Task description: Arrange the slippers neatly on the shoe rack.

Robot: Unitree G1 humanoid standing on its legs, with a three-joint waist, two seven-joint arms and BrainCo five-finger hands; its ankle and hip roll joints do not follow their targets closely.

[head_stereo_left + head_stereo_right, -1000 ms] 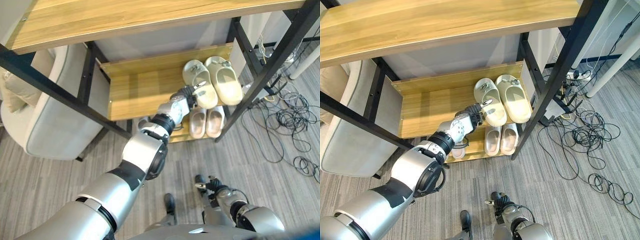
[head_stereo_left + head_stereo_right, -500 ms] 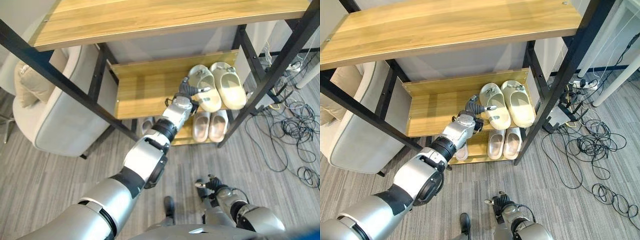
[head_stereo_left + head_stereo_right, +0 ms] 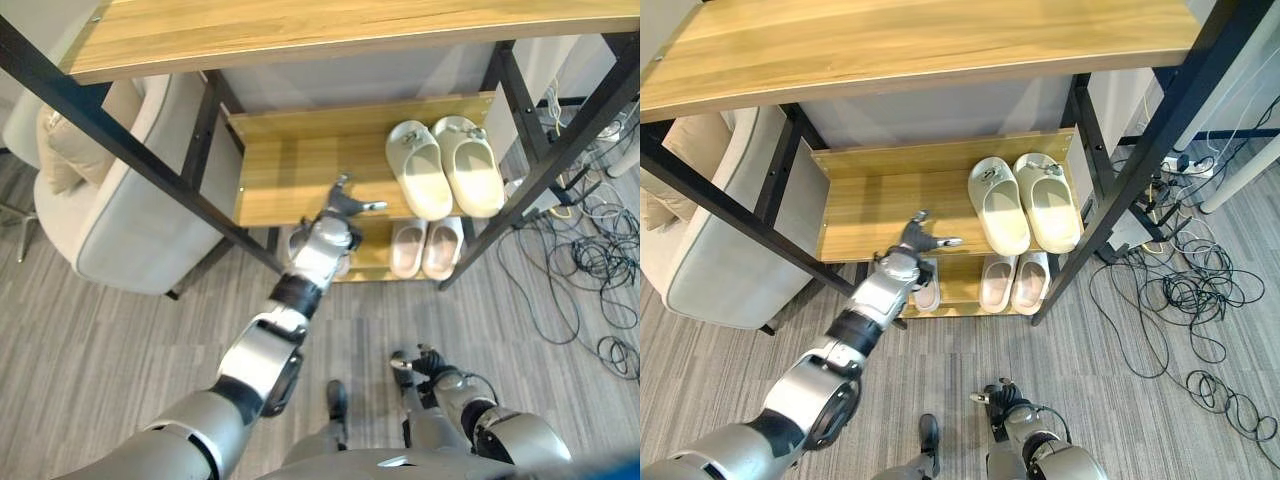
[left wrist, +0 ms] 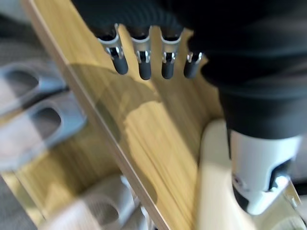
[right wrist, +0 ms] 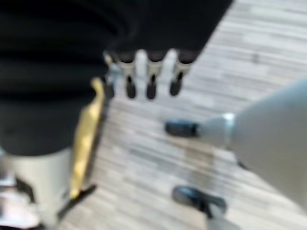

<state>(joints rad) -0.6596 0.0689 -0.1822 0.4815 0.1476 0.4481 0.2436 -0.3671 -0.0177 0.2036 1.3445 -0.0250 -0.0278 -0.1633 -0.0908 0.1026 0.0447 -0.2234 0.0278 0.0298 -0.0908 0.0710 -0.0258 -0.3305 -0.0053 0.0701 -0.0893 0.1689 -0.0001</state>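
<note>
A pair of cream slippers [image 3: 447, 172] lies side by side at the right end of the rack's middle shelf [image 3: 290, 175], toes towards the back. My left hand [image 3: 340, 206] hovers open over that shelf's front edge, left of the pair and apart from it, holding nothing. In the left wrist view its fingers [image 4: 144, 67] are straight above the wood, with a cream slipper [image 4: 216, 172] beside the thumb. A pale pink pair [image 3: 426, 248] and a grey slipper [image 3: 927, 295] sit on the bottom shelf. My right hand [image 3: 422, 364] hangs low near the floor, open.
A grey armchair [image 3: 130, 210] stands close against the rack's left side. Black slanted posts [image 3: 540, 170] frame the rack, and the wide top shelf [image 3: 300, 30] overhangs it. Loose cables [image 3: 590, 250] cover the floor to the right.
My left hand has moved away from the left cream slipper and drawn back to the left, to the shelf's front edge. The camera has shifted too.
</note>
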